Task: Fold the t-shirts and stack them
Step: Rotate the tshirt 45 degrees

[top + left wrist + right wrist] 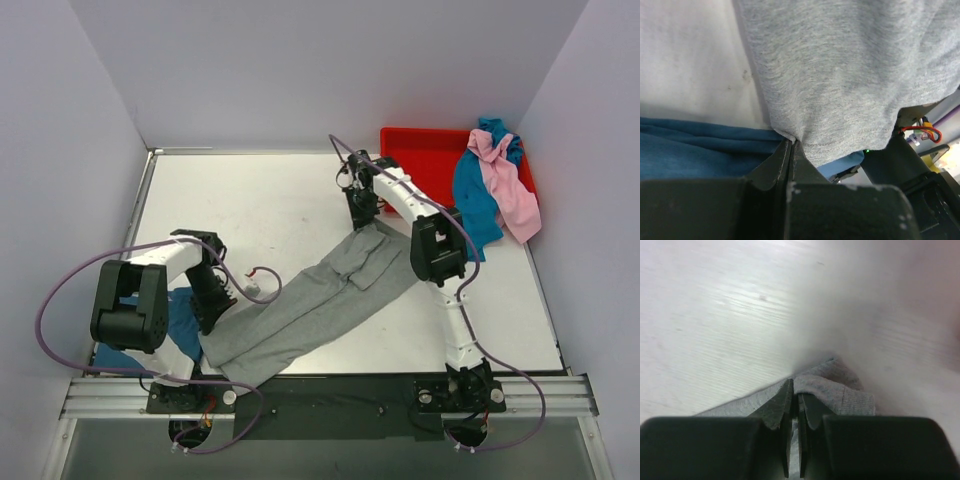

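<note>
The plain grey cloth lies stretched in a long diagonal band across the white table [270,200], from the near left up toward the far right. The left gripper [791,145] is clamped on its near-left edge, and the right gripper [794,387] is pinched tight on its bunched far end.

Only the overhead view shows the whole span. Only the wrist views show the fingers pressed together with grey fabric caught between them.

A darker blue shirt [183,312] lies beneath the left arm, just beside the grey cloth. Most of it is hidden, so its shape cannot be judged.

Well apart, at the far right, a teal-blue shirt [470,205] and a pink shirt [512,192] hang tangled over the right rim of the red plastic bin [420,160]. The far half of the right wrist view is blurred.
</note>
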Motion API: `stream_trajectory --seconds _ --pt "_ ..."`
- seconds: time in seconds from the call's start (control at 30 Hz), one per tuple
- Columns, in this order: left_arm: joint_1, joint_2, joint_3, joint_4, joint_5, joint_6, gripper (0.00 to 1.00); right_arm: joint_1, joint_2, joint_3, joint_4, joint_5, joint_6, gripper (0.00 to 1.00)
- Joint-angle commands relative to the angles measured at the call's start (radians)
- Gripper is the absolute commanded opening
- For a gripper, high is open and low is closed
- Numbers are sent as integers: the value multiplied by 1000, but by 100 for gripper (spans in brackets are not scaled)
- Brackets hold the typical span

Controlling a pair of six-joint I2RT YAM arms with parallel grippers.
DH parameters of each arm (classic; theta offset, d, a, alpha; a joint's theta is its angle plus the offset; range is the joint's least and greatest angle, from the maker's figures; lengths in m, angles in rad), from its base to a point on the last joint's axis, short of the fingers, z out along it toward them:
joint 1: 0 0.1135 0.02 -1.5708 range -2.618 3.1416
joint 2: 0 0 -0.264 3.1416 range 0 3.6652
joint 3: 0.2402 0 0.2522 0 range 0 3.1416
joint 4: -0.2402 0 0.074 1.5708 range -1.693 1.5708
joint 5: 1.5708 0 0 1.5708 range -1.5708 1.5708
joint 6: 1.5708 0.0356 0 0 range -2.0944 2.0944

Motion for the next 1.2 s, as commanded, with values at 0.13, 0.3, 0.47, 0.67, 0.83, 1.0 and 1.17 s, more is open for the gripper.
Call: stream_trajectory --seconds 0.13,0.3,0.47,0.67,0.83,1.0,1.17 --pt "3 -52 -7 -98 -1 68 0 66 118 250 -13 -144 83 0" --pt "3 -61 -7 -110 16 67 0 52 138 250 127 -143 193 0" --pt "3 -75 -10 -106 16 56 0 17 195 339 268 -153 372 0" --pt "-5 -92 -12 -129 32 45 0 -8 213 360 340 -175 472 0" --pt "-14 -87 8 -124 28 33 18 -10 135 291 337 -181 422 31" --pt "-6 -80 98 -123 -55 54 39 -11 -38 215 326 -159 318 47" --pt "-8 -17 307 -106 -26 18 50 -25 -231 78 259 -92 219 53"
